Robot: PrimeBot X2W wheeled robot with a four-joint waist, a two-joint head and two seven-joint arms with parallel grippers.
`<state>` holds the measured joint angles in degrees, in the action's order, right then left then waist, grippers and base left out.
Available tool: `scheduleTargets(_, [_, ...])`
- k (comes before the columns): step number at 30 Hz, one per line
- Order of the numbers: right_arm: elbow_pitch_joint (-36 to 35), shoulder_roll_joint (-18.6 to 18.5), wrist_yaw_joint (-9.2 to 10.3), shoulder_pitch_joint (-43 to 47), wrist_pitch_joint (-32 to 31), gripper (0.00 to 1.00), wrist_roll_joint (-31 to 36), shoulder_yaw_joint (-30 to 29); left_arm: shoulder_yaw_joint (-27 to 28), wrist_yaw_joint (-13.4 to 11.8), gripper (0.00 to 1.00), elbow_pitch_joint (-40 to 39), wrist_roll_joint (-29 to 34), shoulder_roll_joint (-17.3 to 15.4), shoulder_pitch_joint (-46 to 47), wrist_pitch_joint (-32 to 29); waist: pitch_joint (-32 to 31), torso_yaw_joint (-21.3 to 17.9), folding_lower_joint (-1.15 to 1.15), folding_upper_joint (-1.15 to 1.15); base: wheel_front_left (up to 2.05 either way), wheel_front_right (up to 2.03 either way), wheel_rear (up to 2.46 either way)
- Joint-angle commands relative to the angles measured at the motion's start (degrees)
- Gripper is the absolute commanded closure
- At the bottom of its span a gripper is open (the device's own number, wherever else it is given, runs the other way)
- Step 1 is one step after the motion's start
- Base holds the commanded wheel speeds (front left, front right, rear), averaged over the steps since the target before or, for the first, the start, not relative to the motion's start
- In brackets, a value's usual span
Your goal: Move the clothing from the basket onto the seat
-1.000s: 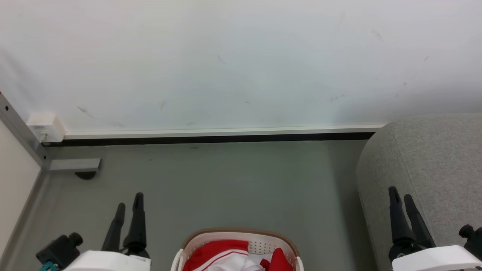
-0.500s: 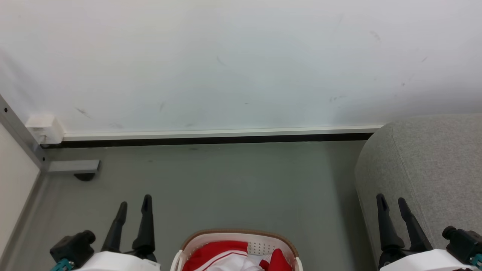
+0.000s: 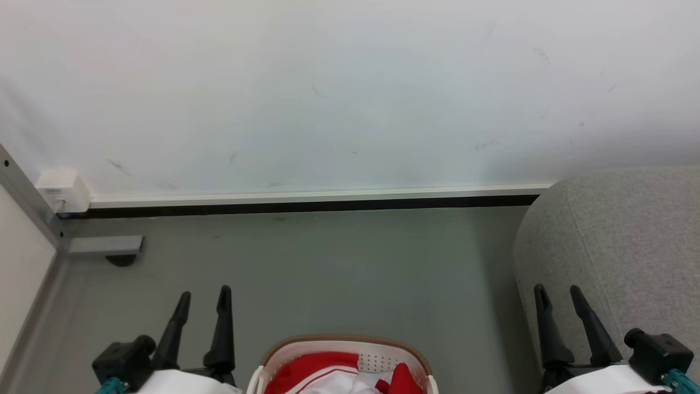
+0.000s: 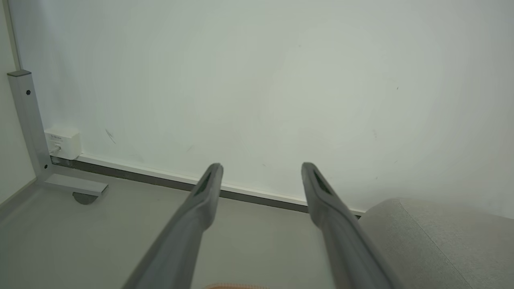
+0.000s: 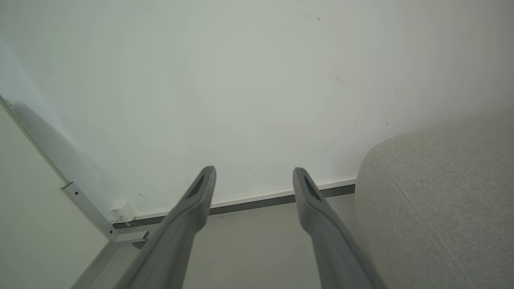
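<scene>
No readable text showing in any view. White wall box point(image 4: 63, 143) at the floor corner is carrying a small label on its front, but it's coming through too small and blurred to read.

The head camera looks forward and down from high up, with the basket point(image 3: 377, 359) at its near edge, the floor point(image 3: 350, 273) beyond and the wall point(image 3: 350, 98) far ahead. The left wrist camera sits low, facing that wall along the left pincer point(image 4: 262, 166); the right wrist camera does likewise along the right pincer point(image 5: 254, 171). All three share the skirting point(image 3: 317, 195), the metal post point(image 3: 30, 200) at far left and the seat point(image 3: 629, 246) at right.
</scene>
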<state>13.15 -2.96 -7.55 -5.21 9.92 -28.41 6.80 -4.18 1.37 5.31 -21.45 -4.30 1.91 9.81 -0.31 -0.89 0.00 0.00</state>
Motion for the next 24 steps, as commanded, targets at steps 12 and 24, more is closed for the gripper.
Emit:
scheduleTargets(12, [-0.71,0.08,0.09,-1.17,1.94,0.0,5.99,1.0,-1.05,-0.84,0.0,-0.93,7.02,-0.93,-0.36,2.05,0.11,-0.26,0.0,0.0,0.0,0.0,0.0])
scheduleTargets(24, [-1.46,0.07,0.1,-0.99,3.35,0.0,9.28,2.05,-1.66,-1.3,0.0,-1.93,12.52,-1.0,-0.68,3.6,0.14,-0.32,0.0,0.0,0.0,0.0,0.0])
